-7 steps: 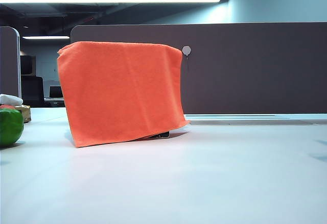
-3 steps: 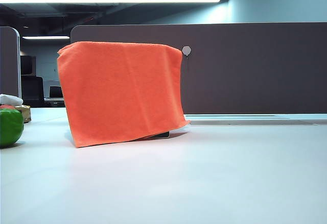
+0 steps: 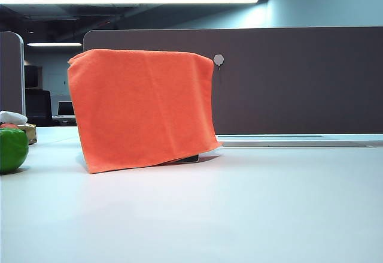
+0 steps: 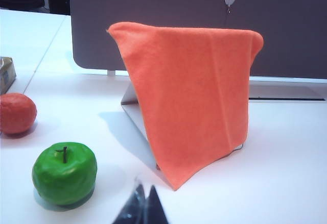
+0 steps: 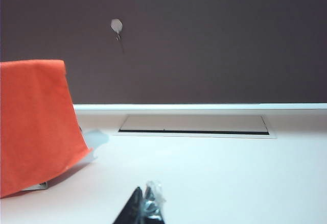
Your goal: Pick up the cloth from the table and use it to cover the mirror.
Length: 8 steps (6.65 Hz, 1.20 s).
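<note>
The orange cloth [image 3: 142, 108] hangs draped over the upright mirror [image 4: 134, 113] on the white table [image 3: 239, 209], hiding its front. A green apple [image 4: 65, 173] and an orange [image 4: 17, 113] lie beside it. The left gripper [image 4: 143, 208] and right gripper [image 5: 145, 207] are fully closed, empty, well apart from the cloth.
</note>
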Each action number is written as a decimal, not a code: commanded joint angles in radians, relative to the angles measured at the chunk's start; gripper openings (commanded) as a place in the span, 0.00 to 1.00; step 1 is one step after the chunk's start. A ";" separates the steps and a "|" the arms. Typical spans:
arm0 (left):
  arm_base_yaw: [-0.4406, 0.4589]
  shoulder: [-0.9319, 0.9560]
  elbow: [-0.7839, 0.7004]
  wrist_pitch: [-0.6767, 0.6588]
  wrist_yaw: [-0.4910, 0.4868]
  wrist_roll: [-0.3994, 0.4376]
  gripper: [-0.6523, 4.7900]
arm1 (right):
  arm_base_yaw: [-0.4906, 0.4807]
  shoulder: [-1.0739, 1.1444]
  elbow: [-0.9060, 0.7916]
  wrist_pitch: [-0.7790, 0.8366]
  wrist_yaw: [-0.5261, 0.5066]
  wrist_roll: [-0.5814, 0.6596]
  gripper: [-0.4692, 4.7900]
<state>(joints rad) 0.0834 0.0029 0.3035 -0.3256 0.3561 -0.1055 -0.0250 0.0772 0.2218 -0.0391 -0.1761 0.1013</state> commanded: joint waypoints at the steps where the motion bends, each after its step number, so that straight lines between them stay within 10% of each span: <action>1: -0.002 0.001 -0.061 -0.011 -0.024 -0.013 0.11 | 0.001 -0.075 -0.086 0.006 -0.006 0.026 0.08; 6: -0.003 0.001 -0.292 0.280 -0.095 -0.039 0.11 | 0.002 -0.075 -0.221 0.169 0.019 0.044 0.08; 7: -0.245 0.001 -0.292 0.172 -0.441 0.100 0.11 | 0.002 -0.075 -0.221 0.163 0.016 0.046 0.08; 8: -0.349 0.001 -0.293 0.303 -0.514 0.135 0.11 | 0.000 -0.075 -0.221 0.231 -0.037 0.033 0.08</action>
<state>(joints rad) -0.2710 0.0036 0.0078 -0.0635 -0.1646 0.0261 -0.0246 0.0029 0.0051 0.1604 -0.2073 0.1467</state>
